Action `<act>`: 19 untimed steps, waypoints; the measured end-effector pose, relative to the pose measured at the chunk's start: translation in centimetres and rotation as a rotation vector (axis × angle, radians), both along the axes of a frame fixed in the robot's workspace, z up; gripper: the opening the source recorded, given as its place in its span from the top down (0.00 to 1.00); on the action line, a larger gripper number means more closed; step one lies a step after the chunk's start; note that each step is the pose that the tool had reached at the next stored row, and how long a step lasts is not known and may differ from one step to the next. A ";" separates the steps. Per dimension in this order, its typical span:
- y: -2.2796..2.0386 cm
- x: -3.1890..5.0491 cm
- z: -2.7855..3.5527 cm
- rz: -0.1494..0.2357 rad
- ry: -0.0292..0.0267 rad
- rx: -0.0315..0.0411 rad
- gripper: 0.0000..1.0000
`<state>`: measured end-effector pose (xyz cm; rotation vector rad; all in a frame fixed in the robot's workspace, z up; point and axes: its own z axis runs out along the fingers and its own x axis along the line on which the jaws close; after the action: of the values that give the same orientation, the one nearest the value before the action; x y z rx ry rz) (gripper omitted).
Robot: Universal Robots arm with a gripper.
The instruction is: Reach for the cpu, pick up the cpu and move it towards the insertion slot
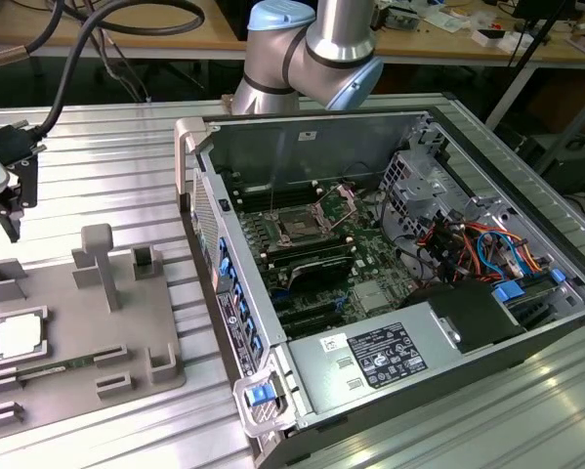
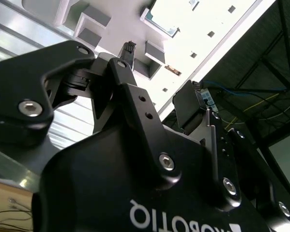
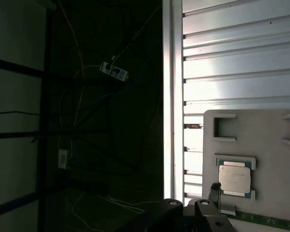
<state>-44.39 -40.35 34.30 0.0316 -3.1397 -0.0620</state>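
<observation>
Hovering above the ribbed aluminium tabletop at the exterior view's left, my black metal claw hangs apart from everything under it; whether it is open or closed I cannot tell.

The small flat square cpu with its shiny silvery-white metal top lies near the claw, well below it, seated flat in a shallow square recess of the matte grey plastic fixture plate. In the first wrist view the cpu shows a thin greenish border around its bright lid. Blocky raised posts and U-shaped brackets stand up from the plate's smooth surface.

Well apart, toward the exterior view's right, an open sheet-metal computer case lies on its side on the tabletop. Inside it sits a green motherboard, and on that the insertion slot, a square socket with a dark centre and a silver metal frame. Orange and blue cables bundle in the case beside the board.
</observation>
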 end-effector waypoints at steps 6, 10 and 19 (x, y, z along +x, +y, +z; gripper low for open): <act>0.00 0.00 -0.03 0.000 -0.0001 0.0000 0.40; -0.01 -0.04 -0.46 0.001 -0.0002 0.0001 0.40; -0.03 -0.17 -2.10 0.002 -0.0002 0.0001 0.40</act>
<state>-44.55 -40.38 32.20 0.0350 -3.1398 -0.0622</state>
